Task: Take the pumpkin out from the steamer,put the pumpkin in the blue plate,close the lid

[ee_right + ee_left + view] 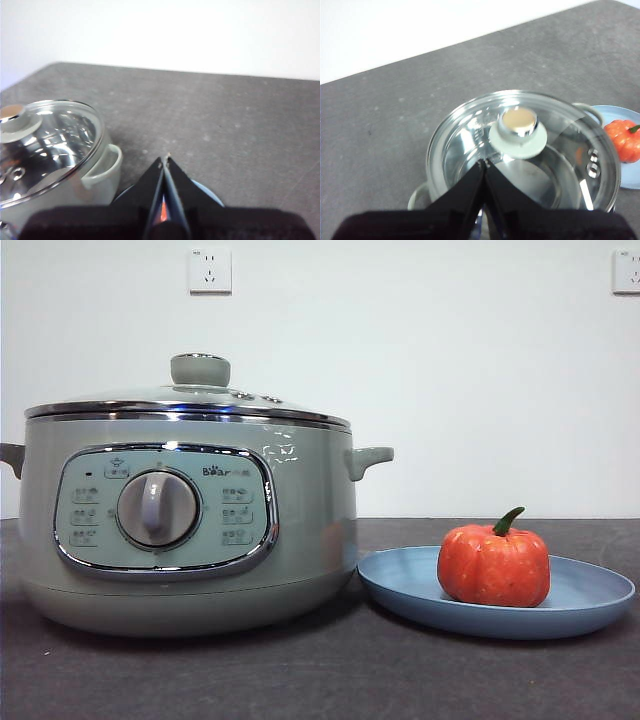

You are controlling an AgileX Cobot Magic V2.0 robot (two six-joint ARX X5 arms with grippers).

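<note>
Front view shows the small ribbed orange pumpkin (494, 566) resting on the wide light-blue plate (590, 602), ahead of and below the empty, pinched-shut right gripper (166, 159). Ahead of and below the equally closed left gripper (485, 164), the fragile, slippery glass lid (560, 120) sits on the sage-green steamer (310, 510); its knob (519, 122) looks the surest hold.

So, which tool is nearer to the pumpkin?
Right. The right tool hangs back from and above the pumpkin; the left tool hangs back from the lid, off to one side.
</note>
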